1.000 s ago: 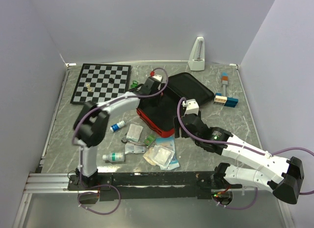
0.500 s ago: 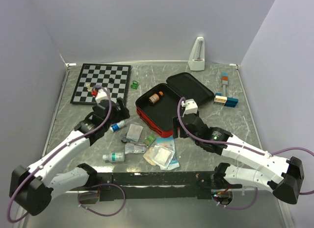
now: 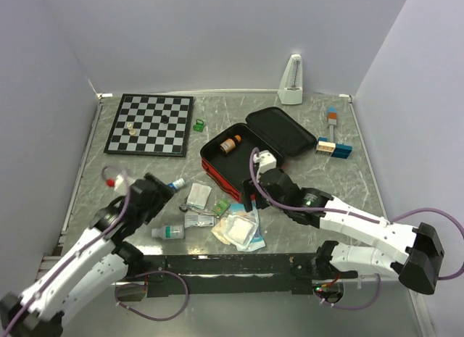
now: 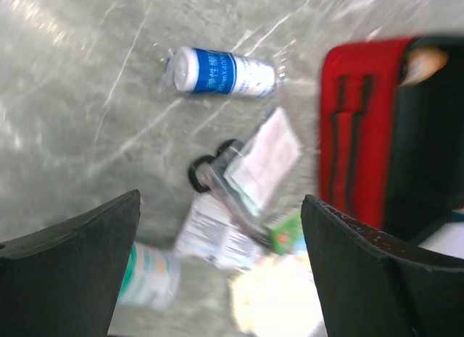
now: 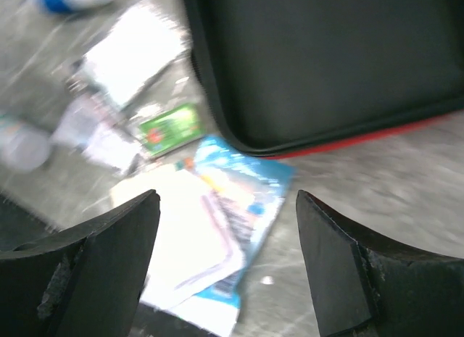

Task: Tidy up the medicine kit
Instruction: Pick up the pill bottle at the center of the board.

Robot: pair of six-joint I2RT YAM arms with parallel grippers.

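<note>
Above loose packets (image 3: 239,228) beside open medicine kit (image 3: 218,176): left tool (image 4: 221,206), right tool (image 5: 226,199) spread wide, gripping nothing.

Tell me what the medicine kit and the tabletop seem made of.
Medicine kit: likely fabric-covered moulded shell, matte red outside, matte black lining inside. Tabletop: grey marble-look surface with white veins and faint sheen; real stone or printed laminate, cannot tell.

We see a red medicine kit (image 3: 220,177) lined in black, a black-and-white checked chessboard (image 3: 148,125), a grey table (image 3: 348,185) veined with white, a blue-and-white tube (image 4: 221,71), a green packet (image 5: 168,127), a brown bottle (image 3: 230,143) capped in orange, and a white metronome (image 3: 291,81) between lilac walls (image 3: 217,40).
</note>
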